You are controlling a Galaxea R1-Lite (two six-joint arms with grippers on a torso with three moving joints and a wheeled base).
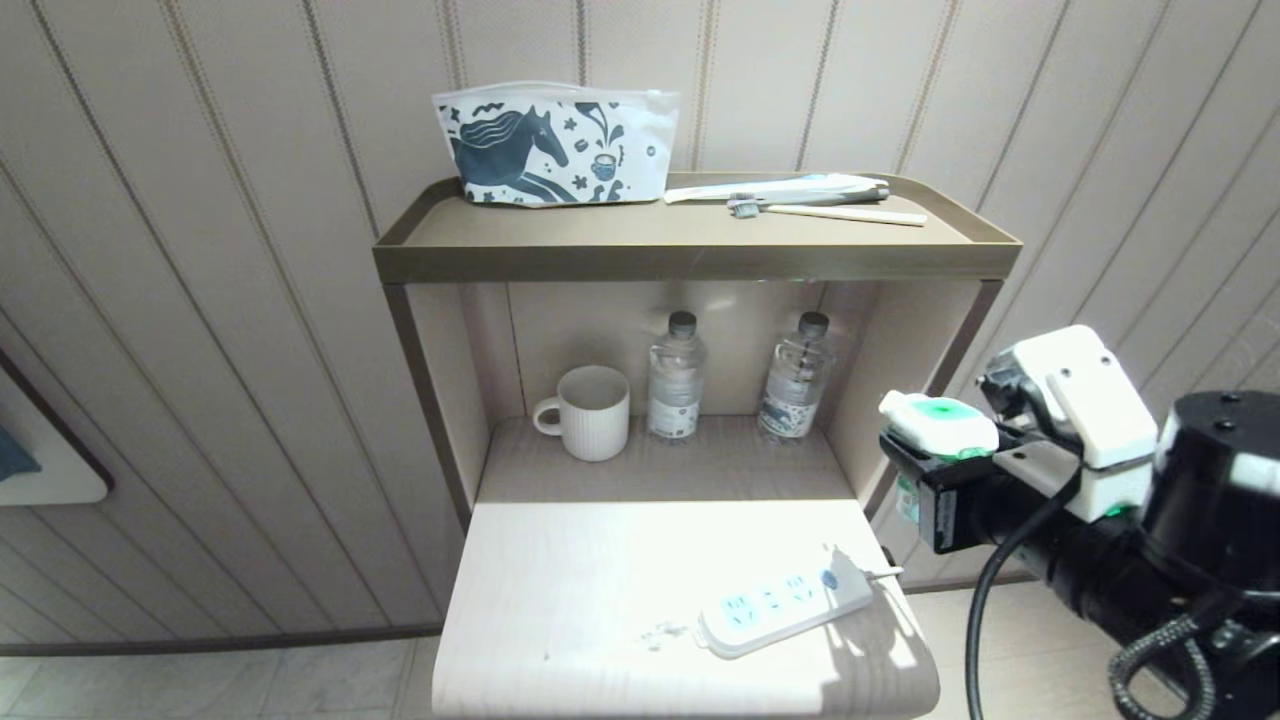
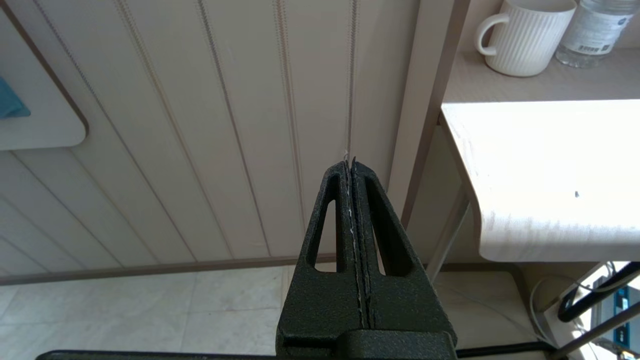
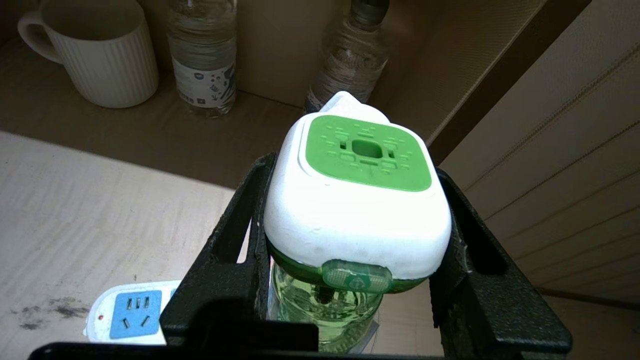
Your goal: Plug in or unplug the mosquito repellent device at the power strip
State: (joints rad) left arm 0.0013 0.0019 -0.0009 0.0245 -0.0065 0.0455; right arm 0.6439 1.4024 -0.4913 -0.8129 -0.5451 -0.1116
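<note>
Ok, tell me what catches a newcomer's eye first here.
The white-capped, green-centred mosquito repellent device stands out, clamped in the right end effector beside the shelf unit's right side. Below it, the flat white power strip with blue sockets lies unoccupied near the pale tabletop's front right corner.

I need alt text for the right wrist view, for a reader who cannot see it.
The right gripper holds the white-capped, green-centred mosquito repellent device upright by its sides, above the pale wooden table. Below lies the white power strip with blue sockets; behind stand a ribbed white mug and two clear water bottles.
</note>
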